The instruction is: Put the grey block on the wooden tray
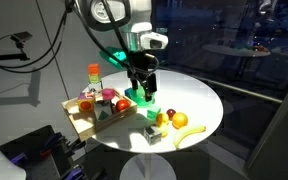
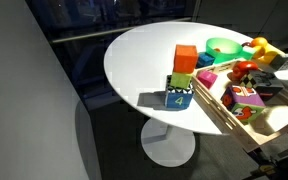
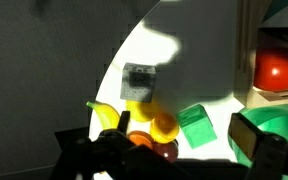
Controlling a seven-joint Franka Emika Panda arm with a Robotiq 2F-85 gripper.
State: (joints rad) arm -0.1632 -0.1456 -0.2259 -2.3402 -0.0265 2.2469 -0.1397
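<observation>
The grey block lies in shadow on the white table, far from my jaws in the wrist view. In an exterior view it sits near the table's front edge. The wooden tray stands at the table's side and holds several toys and fruits. It also shows in the other views. My gripper is open and empty, hovering over the green bowl. In the wrist view its dark fingers frame the bottom edge. The block is apart from them.
Between gripper and block lie a banana, a yellow-orange round fruit, a dark red fruit and a green block. A red tomato sits on the tray. An orange block and a cube marked 4 stand near the bowl.
</observation>
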